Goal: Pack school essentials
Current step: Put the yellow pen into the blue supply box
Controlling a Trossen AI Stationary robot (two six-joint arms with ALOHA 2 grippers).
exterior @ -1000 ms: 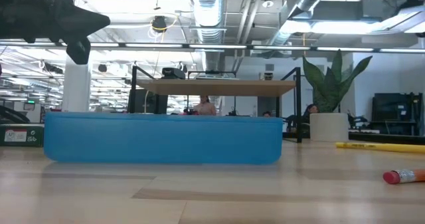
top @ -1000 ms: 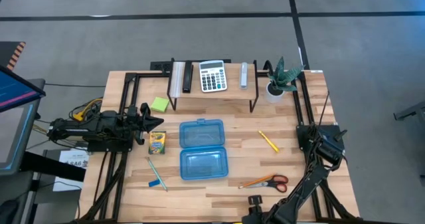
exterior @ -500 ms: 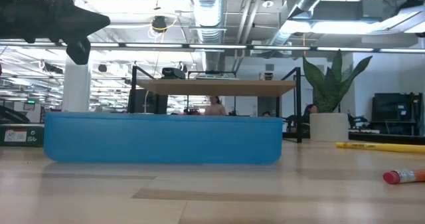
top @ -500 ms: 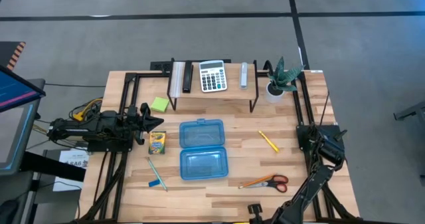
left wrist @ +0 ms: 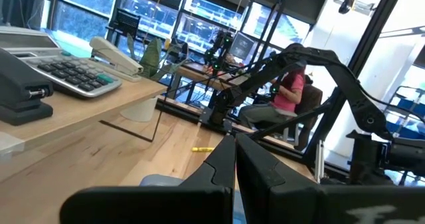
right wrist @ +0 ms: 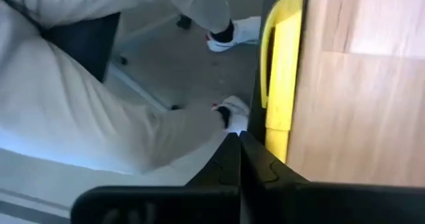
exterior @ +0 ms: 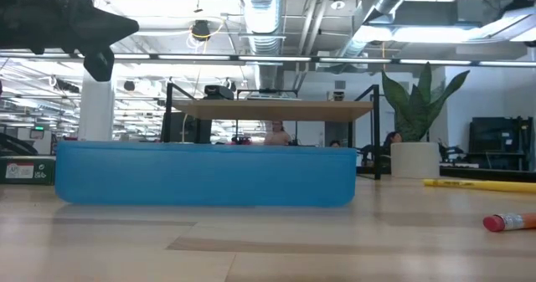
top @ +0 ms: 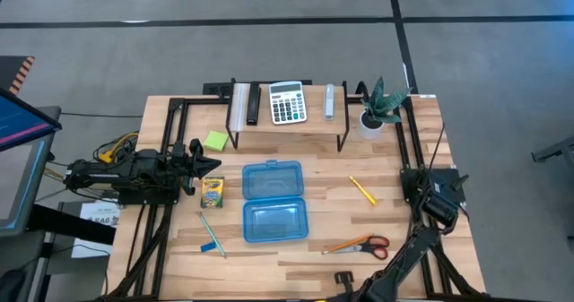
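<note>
Blue case (top: 274,202) sits open mid-table with nothing in it yet, and both the left gripper (top: 208,166) and right gripper (top: 343,278) are pressed together empty, so I'd spread the right one before reaching for the yellow highlighter just beside it.

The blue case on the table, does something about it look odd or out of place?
Nothing stands out. The blue case lies open and empty mid-table; pencil, scissors, crayon box lie apart around it, none spilled.
</note>
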